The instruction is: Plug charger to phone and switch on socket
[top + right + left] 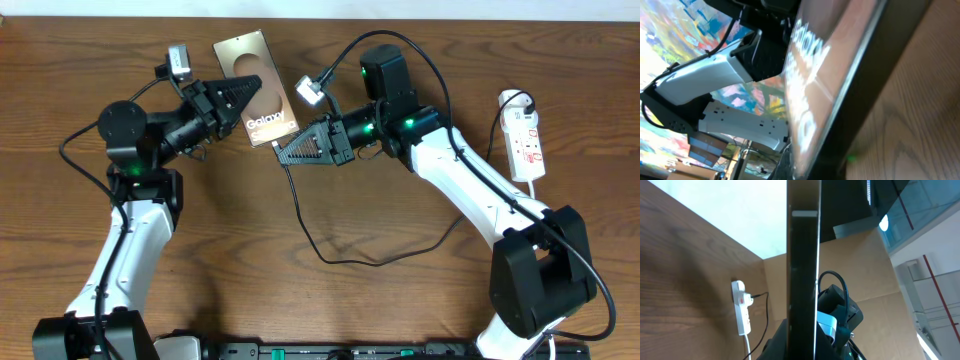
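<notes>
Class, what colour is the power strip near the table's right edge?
White with small red marks; the power strip shows best overhead.

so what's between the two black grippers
The bronze-grey glossy Galaxy phone: left gripper on its left edge, right gripper at its near corner, per the overhead view.

We see the bronze phone (255,88) angled at upper centre; the black charger cable (350,263) loops below — white socket (526,140) far right.
</notes>
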